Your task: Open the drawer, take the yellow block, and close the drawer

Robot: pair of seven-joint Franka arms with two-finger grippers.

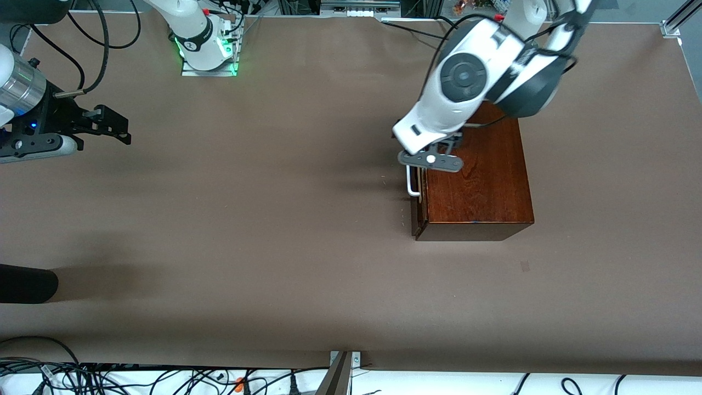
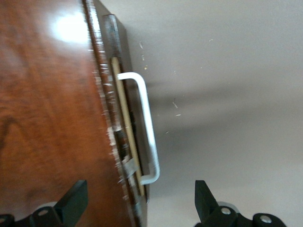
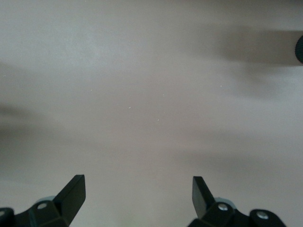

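The glossy reddish-brown wooden box (image 1: 482, 181) stands toward the left arm's end of the table. Its drawer (image 1: 417, 216) faces the right arm's end and is out by only a crack; a thin pale strip (image 2: 127, 127) shows between the front panel and the box. The white U-shaped handle (image 1: 411, 184) also shows in the left wrist view (image 2: 147, 127). My left gripper (image 1: 433, 164) is open and empty over the box's top edge above the handle, its fingertips (image 2: 75, 196) straddling that edge. My right gripper (image 1: 122, 130) is open and empty over bare table (image 3: 142, 94), and that arm waits. The yellow block is hidden.
A dark rounded object (image 1: 24, 284) lies at the table's edge at the right arm's end. The right arm's base (image 1: 205, 49) stands farthest from the front camera. Cables (image 1: 164, 378) run below the table's near edge. A small tape mark (image 1: 525, 266) lies nearer the front camera than the box.
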